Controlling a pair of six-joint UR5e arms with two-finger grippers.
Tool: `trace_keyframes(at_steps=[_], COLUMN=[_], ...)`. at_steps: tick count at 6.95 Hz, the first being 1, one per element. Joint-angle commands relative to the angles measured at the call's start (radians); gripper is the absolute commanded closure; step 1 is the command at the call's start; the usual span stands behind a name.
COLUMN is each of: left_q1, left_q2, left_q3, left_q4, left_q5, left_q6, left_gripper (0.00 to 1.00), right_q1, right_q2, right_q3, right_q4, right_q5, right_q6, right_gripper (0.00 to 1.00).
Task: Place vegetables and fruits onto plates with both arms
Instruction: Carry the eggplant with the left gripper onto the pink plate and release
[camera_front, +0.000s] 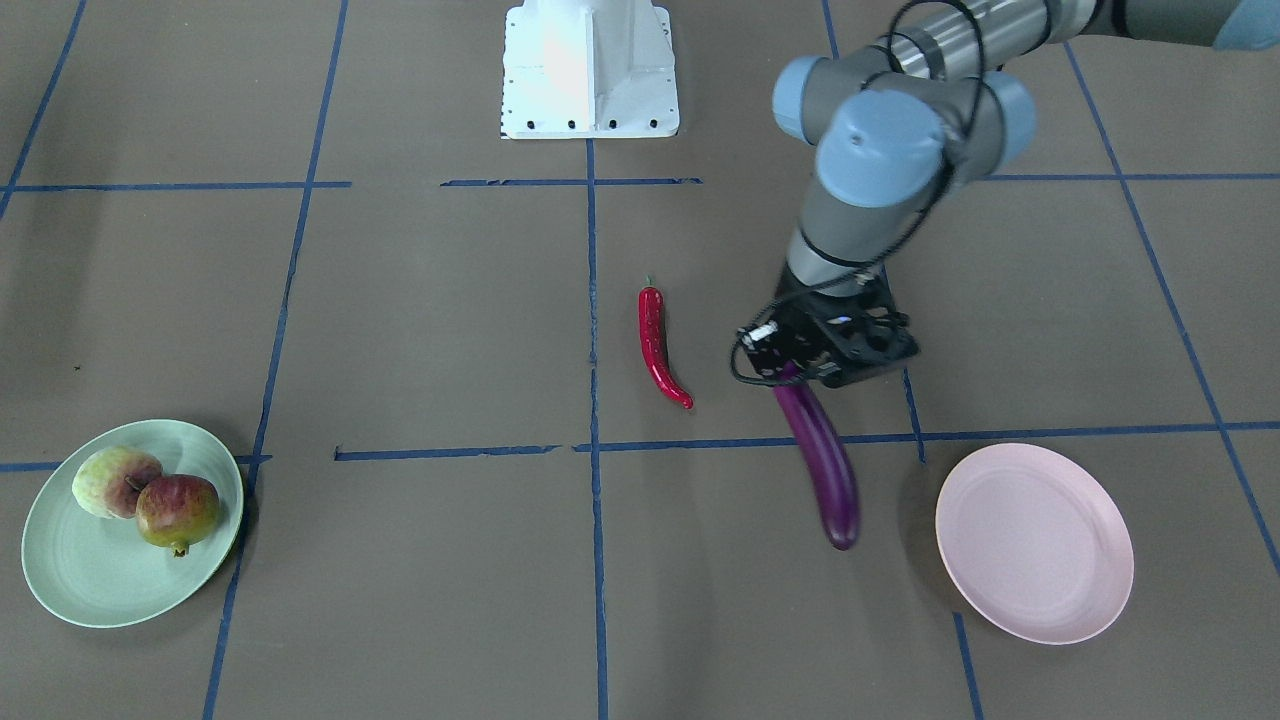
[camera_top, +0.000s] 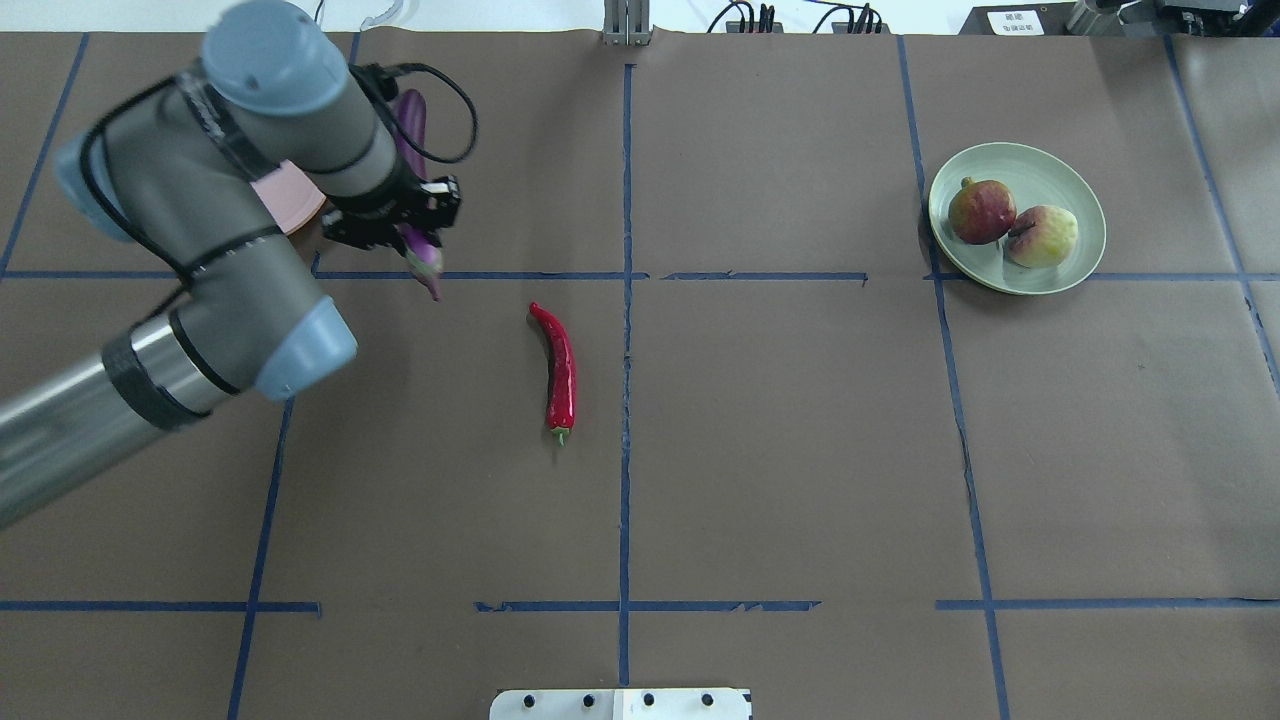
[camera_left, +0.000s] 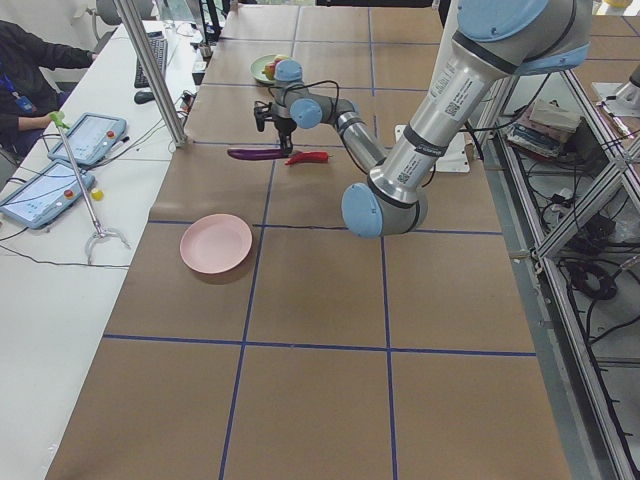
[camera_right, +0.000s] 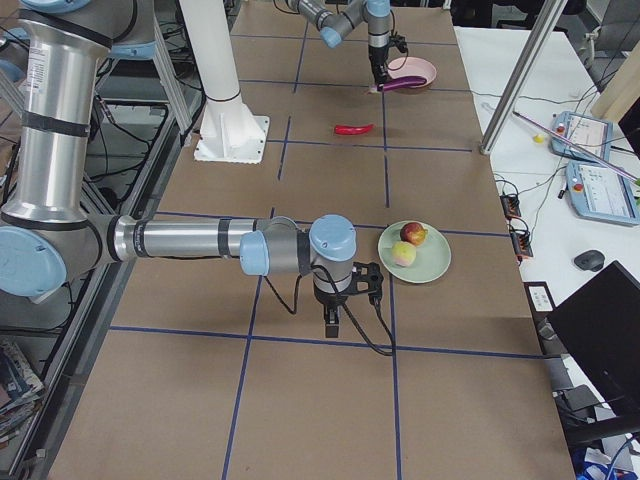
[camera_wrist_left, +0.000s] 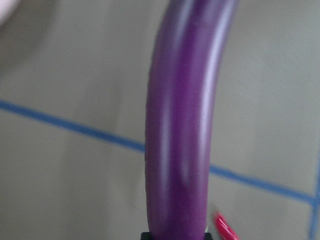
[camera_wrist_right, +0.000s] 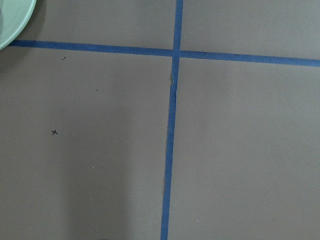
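Observation:
My left gripper (camera_front: 815, 365) is shut on the cap end of the purple eggplant (camera_front: 825, 465) and holds it above the table, tip pointing toward the pink plate (camera_front: 1035, 540). The eggplant fills the left wrist view (camera_wrist_left: 182, 125). From overhead, the gripper (camera_top: 400, 225) is just beside the pink plate (camera_top: 290, 195). The red chili (camera_front: 655, 345) lies on the table near the centre line. The pale fruit (camera_front: 112, 480) and the red-green fruit (camera_front: 178, 510) sit on the mint plate (camera_front: 80, 580). My right gripper (camera_right: 333, 322) hangs over bare table near the mint plate (camera_right: 435, 262); it is open.
The white base block (camera_front: 590, 70) stands at the table's robot side. Blue tape lines grid the brown table cover. A side bench with tablets (camera_left: 60, 165) and a metal post (camera_left: 150, 70) runs along the operators' side.

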Motion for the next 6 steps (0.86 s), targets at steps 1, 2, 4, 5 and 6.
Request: trace_keyframes(at_steps=[1,2,4,5,6], left_q1=[-0.163,-0.168,-0.162,-0.164,-0.182], left_q2=[0.031,0.031,0.023,0.022,0.023], left_q3=[0.205,0.306,0.393,0.386,0.354], left_q4=[-0.012,-0.098,-0.2,-0.19,-0.18], left_q5=[-0.056,-0.053,-0.056,-0.073,-0.138], left_q6=[0.314,0.357,0.366,0.368,0.391], left_gripper=[1.0,0.99,0.06,0.0,0.0], right_q1=[0.0,0.0,0.0,0.0,0.0], right_q2=[-0.001,-0.001,0.0,0.0,0.0], right_q3=[0.0,0.001,0.001,0.001,0.001], right_q4=[0.0,0.002,0.002,0.002,0.002], right_q5=[0.002,0.003,0.003,0.003,0.002], right_q6=[-0.001,-0.001,-0.001,-0.002,-0.002], right_gripper=[0.0,0.0,0.0,0.0,0.0])
